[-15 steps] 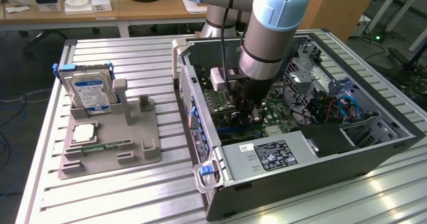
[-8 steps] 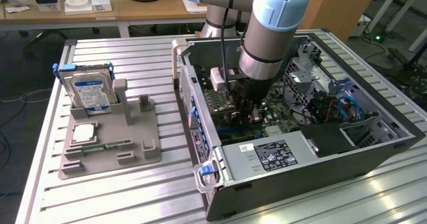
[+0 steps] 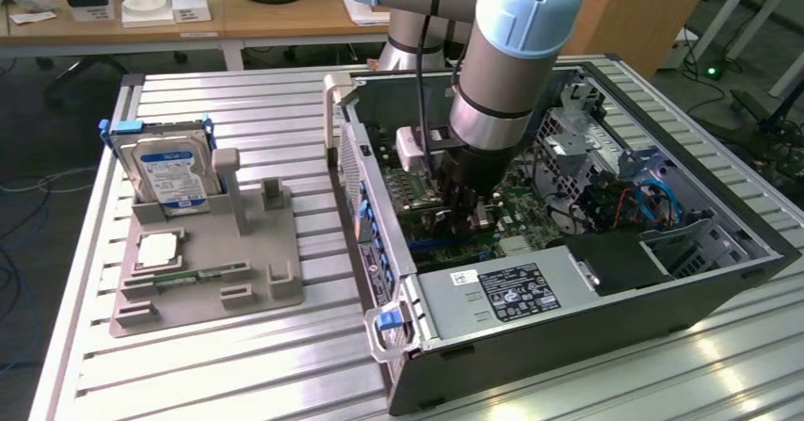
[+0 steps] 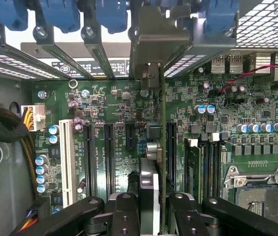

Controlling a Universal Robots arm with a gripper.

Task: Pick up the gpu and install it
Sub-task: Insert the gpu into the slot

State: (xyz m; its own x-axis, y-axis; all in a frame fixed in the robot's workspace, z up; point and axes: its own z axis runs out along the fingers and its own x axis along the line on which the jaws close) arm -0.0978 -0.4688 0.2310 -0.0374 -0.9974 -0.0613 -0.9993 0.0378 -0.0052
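Green circuit board is spreading across the middle of the wrist view: the motherboard [image 4: 129, 123], with its dark expansion slots [image 4: 108, 152] running up and down the frame and an empty processor socket [image 4: 257, 189] at the lower right. The gripper [image 4: 148, 206] is sitting at the bottom centre of that frame, its black fingers [image 4: 124, 211] pressing from both sides on the gpu [image 4: 154, 162], which is showing edge-on as a thin card reaching from between the fingers up toward the grey metal bracket [image 4: 153, 44] at the top centre. The card is being held on edge, probably so that its long lower edge can meet a slot squarely and its end plate can line up with the rear openings under the blue latches [image 4: 60, 14] along the top. Whether its edge is already seated in a slot cannot be told, since the card hides that contact.

In the exterior view the arm [image 3: 503, 82] is reaching down from the upper centre into the open computer case [image 3: 679, 289] on the right half of the frame, with the gripper [image 3: 458, 209] low over the board. At the left of the frame a grey parts holder [image 3: 251, 280] is resting on the slatted table [image 3: 188, 374], keeping a silver hard drive [image 3: 169, 176] standing upright in its rack, within easy reach.
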